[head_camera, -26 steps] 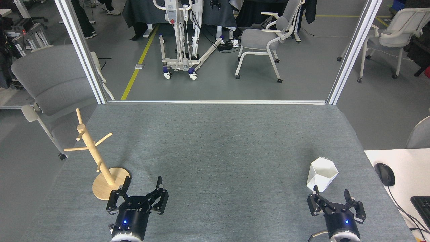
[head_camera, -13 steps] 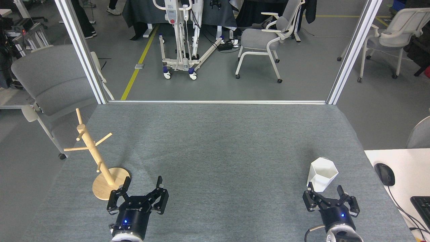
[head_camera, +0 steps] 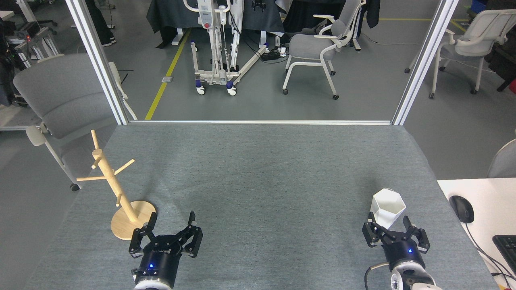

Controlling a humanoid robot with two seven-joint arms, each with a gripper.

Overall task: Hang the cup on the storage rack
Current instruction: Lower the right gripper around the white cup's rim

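A big work room is seen behind a gray felt table (head_camera: 258, 181), with a shiny metal frame (head_camera: 258, 121) along the far edge of the table.

The white cup (head_camera: 387, 207) is stood upright near the right front corner of the table. Its six-sided rim is turned up and its sides are flat. A hole cannot be made out from here.

The right gripper (head_camera: 389, 229) is placed just in front of the cup, low by its base. Its black fingers are spread apart, one on each side of the cup's bottom. The cup is not yet squeezed, as far as can be told.

Far across the table, near the left front corner, the wooden storage rack (head_camera: 109, 177) is stood on its round flat base. Thin pegs are stuck out from its post at slants, and nothing is hung on them.

The left gripper (head_camera: 171, 227) is held just beside the rack's base, with its fingers spread and nothing in them.

A computer mouse (head_camera: 461, 208) is laid on a white desk to the right.

The grabbing step seems to be in hand. Next, the fingers likely need to be pushed a little farther around the cup and pressed shut. Then the cup must be lifted and carried a long way left to a peg.
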